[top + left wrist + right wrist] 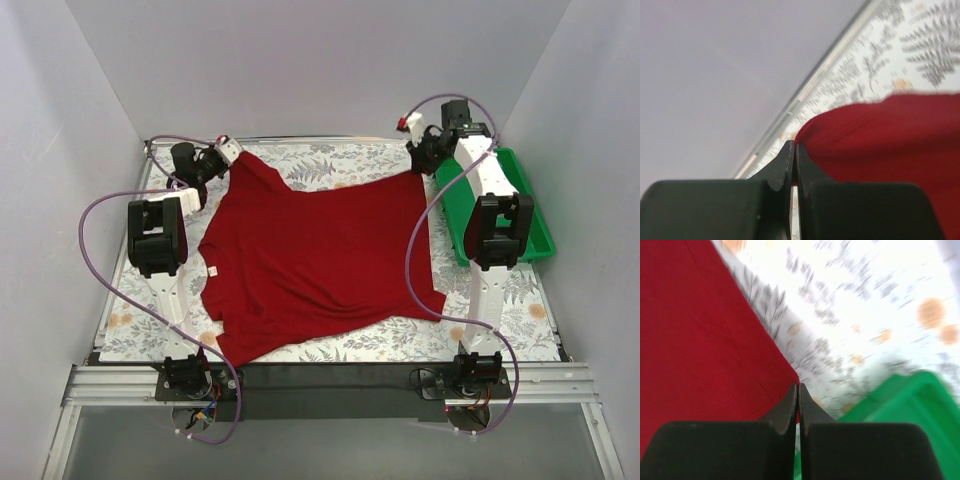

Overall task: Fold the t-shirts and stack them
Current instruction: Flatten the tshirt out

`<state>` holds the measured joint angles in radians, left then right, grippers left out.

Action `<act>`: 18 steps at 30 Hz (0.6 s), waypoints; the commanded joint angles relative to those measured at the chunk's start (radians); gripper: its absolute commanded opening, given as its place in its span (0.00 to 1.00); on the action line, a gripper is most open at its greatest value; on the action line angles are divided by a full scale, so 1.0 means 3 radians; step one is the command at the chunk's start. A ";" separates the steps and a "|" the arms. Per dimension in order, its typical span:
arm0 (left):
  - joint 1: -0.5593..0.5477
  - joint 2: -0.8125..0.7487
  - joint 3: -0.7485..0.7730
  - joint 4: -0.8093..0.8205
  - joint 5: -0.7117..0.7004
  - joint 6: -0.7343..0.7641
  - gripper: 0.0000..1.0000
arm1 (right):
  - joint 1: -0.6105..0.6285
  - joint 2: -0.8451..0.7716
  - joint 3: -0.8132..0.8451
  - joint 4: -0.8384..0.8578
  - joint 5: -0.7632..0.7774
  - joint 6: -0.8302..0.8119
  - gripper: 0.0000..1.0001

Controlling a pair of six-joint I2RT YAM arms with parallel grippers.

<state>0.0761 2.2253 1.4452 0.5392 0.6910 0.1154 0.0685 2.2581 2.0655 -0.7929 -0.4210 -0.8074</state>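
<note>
dark red t-shirt (310, 260) lies spread on the floral bench (350, 160), its white neck tag (212, 270) too small to read. both arms reach far across: left gripper (793, 150) clenched on the far-left corner, right gripper (798, 389) clenched on the far-right corner, beside the green tray (530, 200).

Your left arm (156, 240) is stretched far out from its base, elbow raised and wrist turned inward. Your left gripper (228, 152) sits at the far end, and its fingers (782, 167) are pressed together with a thin edge of the t-shirt (320, 260) pinched between them. Your right arm (495, 230) mirrors that pose, reaching out with the wrist angled inward. Your right gripper (420, 160) is closed the same way, its fingers (810, 412) meeting tip to tip on the cloth's corner. Both wrists are raised.
</note>
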 commanded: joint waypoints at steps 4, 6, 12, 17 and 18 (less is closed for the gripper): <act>0.0002 -0.0596 0.0377 0.0641 -0.0079 -0.0870 0.00 | 0.0007 -0.0608 0.0616 0.0458 -0.0213 0.0855 0.01; -0.0003 -0.0699 0.0459 0.0759 -0.0089 -0.1104 0.00 | 0.0002 -0.0893 0.0484 0.0653 -0.0162 0.1039 0.01; -0.0018 -0.1010 0.0521 0.0897 -0.0105 -0.1336 0.00 | 0.0007 -0.1447 0.0039 0.1078 -0.0054 0.1091 0.01; -0.0018 -0.1205 0.0327 0.0984 -0.0125 -0.1387 0.00 | 0.0002 -0.1631 -0.0156 0.1068 -0.0090 0.1019 0.01; -0.0018 -0.1241 0.0301 0.1004 -0.0115 -0.1397 0.00 | 0.0007 -0.1682 -0.0196 0.1053 -0.0110 0.1009 0.01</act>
<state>0.0738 1.9121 1.5726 0.8135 0.6697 -0.2710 0.0723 1.7679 2.0464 -0.4988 -0.4484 -0.5144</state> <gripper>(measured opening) 0.020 0.019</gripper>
